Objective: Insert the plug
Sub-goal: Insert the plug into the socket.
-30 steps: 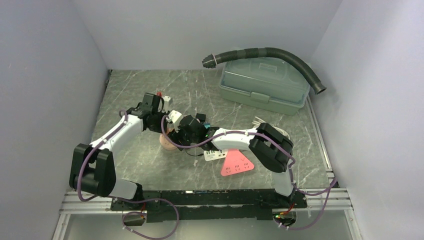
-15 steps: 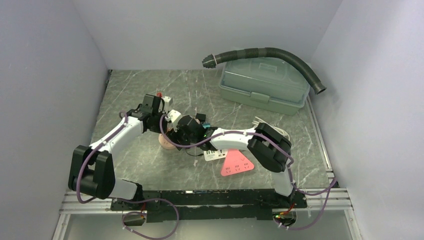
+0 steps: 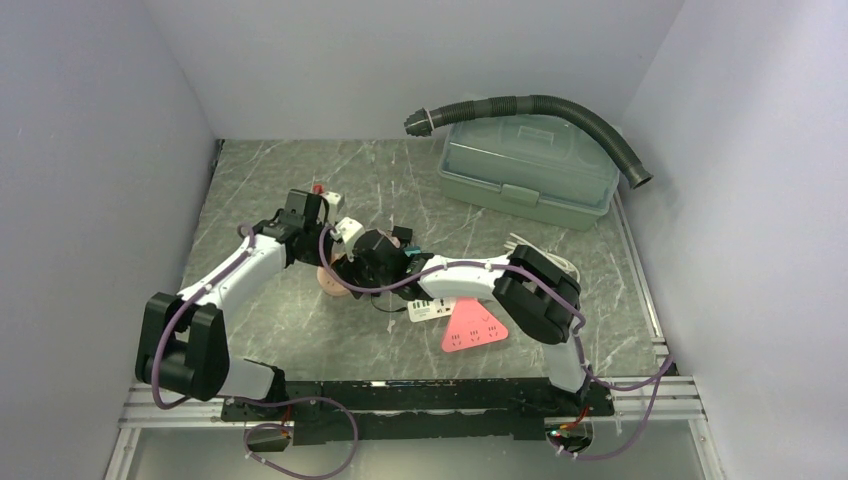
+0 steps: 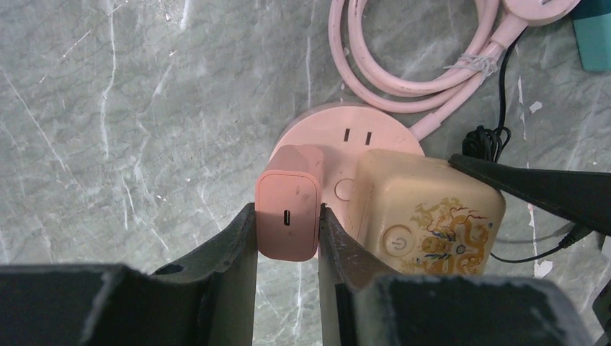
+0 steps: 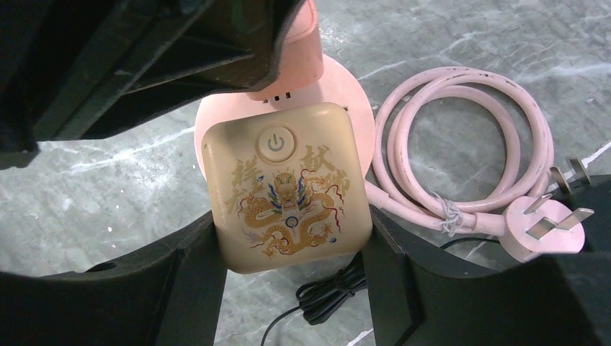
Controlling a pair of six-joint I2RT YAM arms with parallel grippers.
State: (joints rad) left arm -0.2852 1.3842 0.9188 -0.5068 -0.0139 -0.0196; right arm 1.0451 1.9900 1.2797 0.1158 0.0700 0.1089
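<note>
A small pink plug (image 4: 288,216) with a slot in its top stands on the left edge of the round pink socket (image 4: 360,126). My left gripper (image 4: 288,238) is shut on it from both sides. Its prongs are hidden underneath. Right beside it on the same socket sits a cream adapter (image 5: 288,187) with a dragon print, and my right gripper (image 5: 288,227) is shut on its two sides. In the top view both grippers (image 3: 335,235) (image 3: 350,265) meet over the socket (image 3: 328,283) at the table's left middle.
The socket's coiled pink cable (image 5: 461,144) and its own wall plug (image 5: 547,227) lie to the right. A bundled black cord (image 5: 331,292) lies under the adapter. A red triangular power strip (image 3: 475,325), a green lidded box (image 3: 528,170) and a dark hose (image 3: 540,105) are further right.
Both grippers have stayed nearly still over the socket, each still holding its part. Nothing has been let go.
</note>
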